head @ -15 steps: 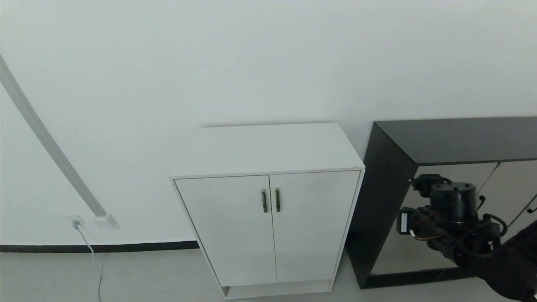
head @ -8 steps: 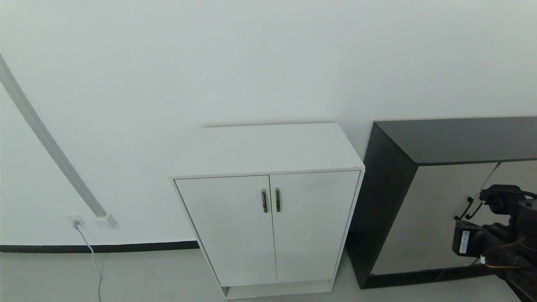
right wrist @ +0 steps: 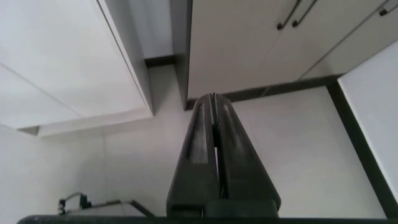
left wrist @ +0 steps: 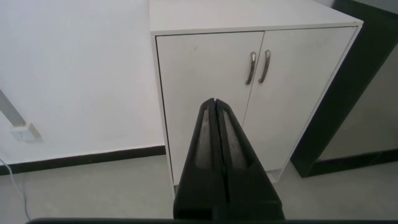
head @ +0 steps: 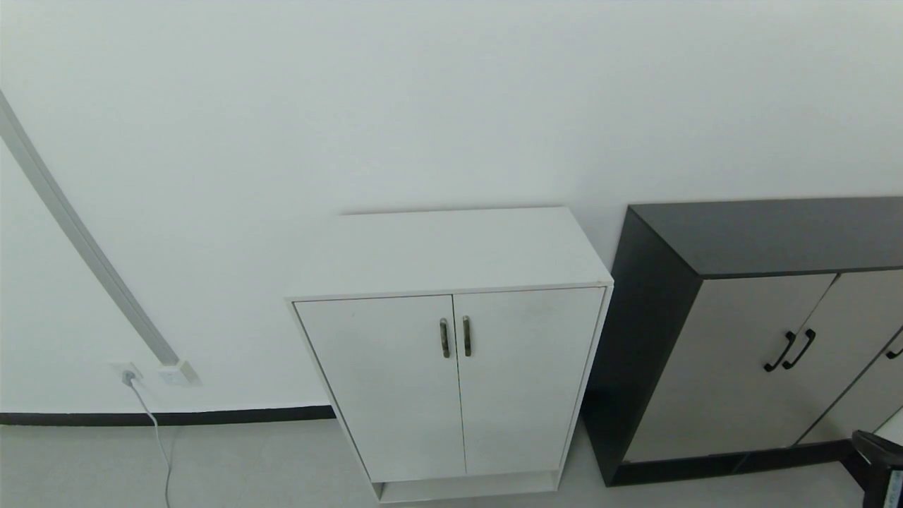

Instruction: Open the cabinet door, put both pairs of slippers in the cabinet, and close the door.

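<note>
I see the white cabinet (head: pixel 451 247) lower centre, doors (head: pixel 395 381) shut (handles (head: pixel 444 337) paired), my left gripper (left wrist: pixel 215 102) and right gripper (right wrist: pixel 214 98) clamped closed, empty.

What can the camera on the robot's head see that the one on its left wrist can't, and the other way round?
Head camera: the grey doors and black handles of the dark cabinet. Left wrist camera: the left claw, shut, held before the white cabinet. Both: that white cabinet with its doors closed, its pair of metal handles, the wall socket to its left, and the dark cabinet's side on its right.
</note>
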Controlling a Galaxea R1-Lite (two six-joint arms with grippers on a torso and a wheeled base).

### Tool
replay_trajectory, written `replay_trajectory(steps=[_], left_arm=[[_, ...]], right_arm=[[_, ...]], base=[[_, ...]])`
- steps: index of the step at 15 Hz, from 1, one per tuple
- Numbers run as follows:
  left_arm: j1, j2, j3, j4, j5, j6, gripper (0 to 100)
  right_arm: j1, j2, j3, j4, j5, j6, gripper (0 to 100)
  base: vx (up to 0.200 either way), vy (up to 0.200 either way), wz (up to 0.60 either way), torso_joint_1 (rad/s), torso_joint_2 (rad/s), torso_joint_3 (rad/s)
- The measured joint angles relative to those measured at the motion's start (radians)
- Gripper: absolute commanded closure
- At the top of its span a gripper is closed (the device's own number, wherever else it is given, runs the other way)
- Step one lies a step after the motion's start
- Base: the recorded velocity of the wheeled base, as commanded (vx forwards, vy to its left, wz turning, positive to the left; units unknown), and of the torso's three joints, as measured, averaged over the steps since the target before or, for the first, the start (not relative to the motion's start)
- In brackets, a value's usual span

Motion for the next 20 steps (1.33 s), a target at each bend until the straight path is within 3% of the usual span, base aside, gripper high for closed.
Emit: replay_trajectory(steps=[7, 12, 20], left_arm=[[0.001, 0.0, 0.0, 0.0, 0.0, -0.001, 100], [0.0, 0.0, 0.0, 0.0, 0.0, -0.001, 100], [0.0, 0.0, 0.0, 0.0, 0.0, 0.0, 100]], right_arm=[[0.005, -0.464, -0.06, 0.507, 0.106, 0.0, 100], [0.01, -0.64, -0.027, 0.538, 0.248, -0.039, 100], [0.009, -0.71, 0.081, 0.532, 0.293, -0.092, 100]], base=[[0.0, 0.0, 0.0, 0.0, 0.0, 0.0], [0.0, 0.0, 0.0, 0.0, 0.0, 0.0], [0.0, 0.0, 0.0, 0.0, 0.0, 0.0]])
